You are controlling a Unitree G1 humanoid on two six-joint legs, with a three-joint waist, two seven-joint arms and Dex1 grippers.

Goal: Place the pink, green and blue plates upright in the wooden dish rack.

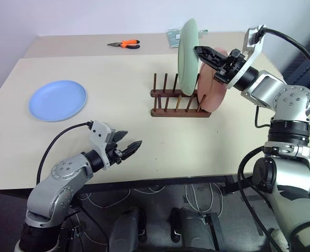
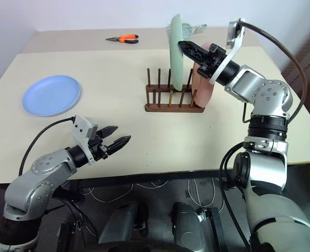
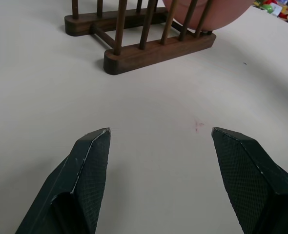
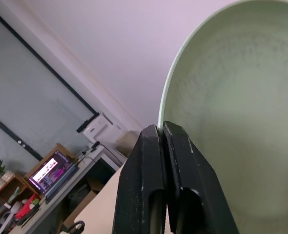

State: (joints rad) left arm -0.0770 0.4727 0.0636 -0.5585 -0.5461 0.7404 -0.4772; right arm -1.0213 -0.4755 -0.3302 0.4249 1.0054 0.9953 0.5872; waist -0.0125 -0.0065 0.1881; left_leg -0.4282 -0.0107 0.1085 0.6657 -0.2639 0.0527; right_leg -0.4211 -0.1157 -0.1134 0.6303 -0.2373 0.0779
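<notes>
We note a pale tabletop [image 1: 118,152] carrying all items under inspection. On its left portion the blue plate [image 1: 58,100] lies flat, well apart from everything else. Toward the right centre stands the wooden dish rack [image 1: 178,102], its two dark rails set parallel with thin pegs rising from each. The pink plate [image 1: 214,93] stands on edge at the right end of the rack, between the pegs. Just left of it the green plate [image 1: 187,55] stands upright over the rack, its lower edge just above the pegs, its upper rim well above the pink one. We find the right claw [image 1: 203,52] at that upper rim; in the right wrist view its two black fingers [image 4: 149,170] sit pressed nearly together with the thin green rim pinched between them. The left claw [image 1: 127,147] hovers low over bare tabletop nearer the robot, with nothing between its tips; the left wrist view shows its fingers [image 3: 88,175] spread wide, the rack ahead of them. At the far edge of the tabletop lies a pair of orange-handled pliers [image 1: 124,44], and near the far right corner a small greenish packet [image 1: 174,37] lies partly hidden behind the green plate.
</notes>
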